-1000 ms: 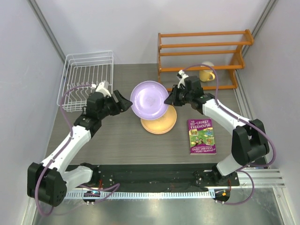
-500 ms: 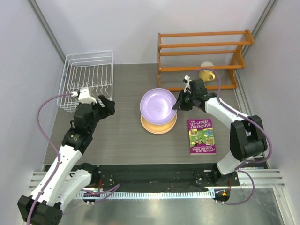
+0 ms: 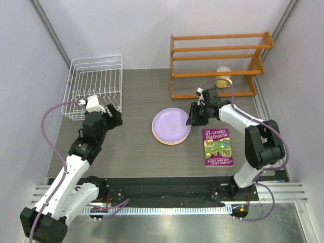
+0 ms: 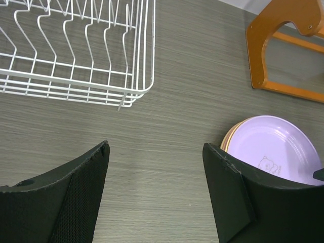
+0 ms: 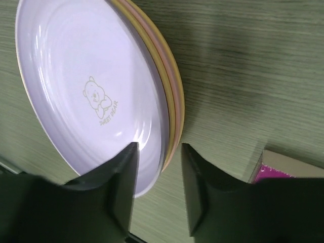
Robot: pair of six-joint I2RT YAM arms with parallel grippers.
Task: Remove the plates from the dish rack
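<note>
Jaws on both our grippers stand apart: the left gripper (image 4: 155, 147) holds nothing beside the dish rack (image 3: 96, 81), and the right gripper (image 5: 159, 149) sits around the rim of the lavender plate (image 3: 171, 125). That plate tops a stack (image 5: 174, 101) well right of the rack. We think unloading is ending; next we back away. Plates underneath show only thin edges; we cannot count them.

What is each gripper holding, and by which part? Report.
Nothing, it seems: the left gripper hangs open and empty; the right gripper straddles the rim of the lavender plate without clamping it.
</note>
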